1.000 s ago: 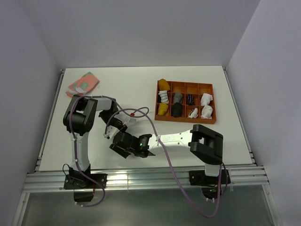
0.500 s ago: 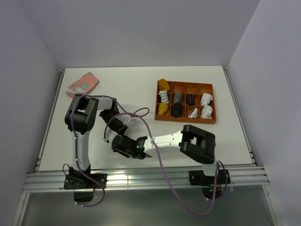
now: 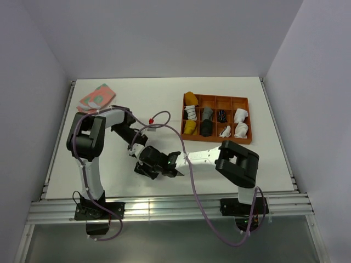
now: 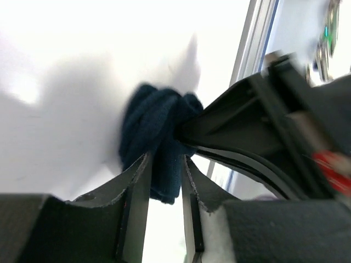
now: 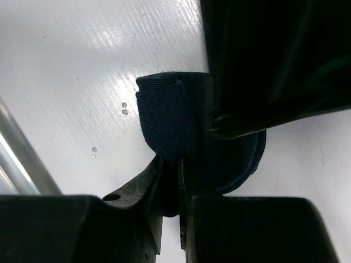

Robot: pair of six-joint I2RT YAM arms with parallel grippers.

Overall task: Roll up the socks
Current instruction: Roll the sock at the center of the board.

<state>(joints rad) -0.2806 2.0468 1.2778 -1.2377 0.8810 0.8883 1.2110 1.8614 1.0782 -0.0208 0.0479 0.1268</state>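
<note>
Top view first: both arms meet near the front of the table (image 3: 159,101). The left arm (image 3: 123,127) bends in from the far left and the right arm (image 3: 204,157) stretches across from the right. Their dark heads overlap, so the navy sock is hidden under them here. The orange tray (image 3: 216,139) of rolled socks sits well apart to the right, and the patterned cloth (image 3: 97,97) lies in the far left corner.

Over to the left wrist: there's the navy sock (image 4: 156,126), bunched into a thick fold on the table. The left jaws are part open at its lower edge with fabric between them, not pinched. The right arm's black head presses in from the right and touches the bundle.

Right wrist now: the right jaws are almost together, gripping a fold on the sock's near side. A curled end shows at the upper left, and the left arm's head blocks the upper right.

My read is that the roll is half formed and loose. One side should anchor while the other turns the fold over it. The two pulls should run along the roll, not apart, or it opens. The heads are very close, so small wrist turns beat big sweeps. Press the roll low against the table and don't let go until the end is tucked in.
</note>
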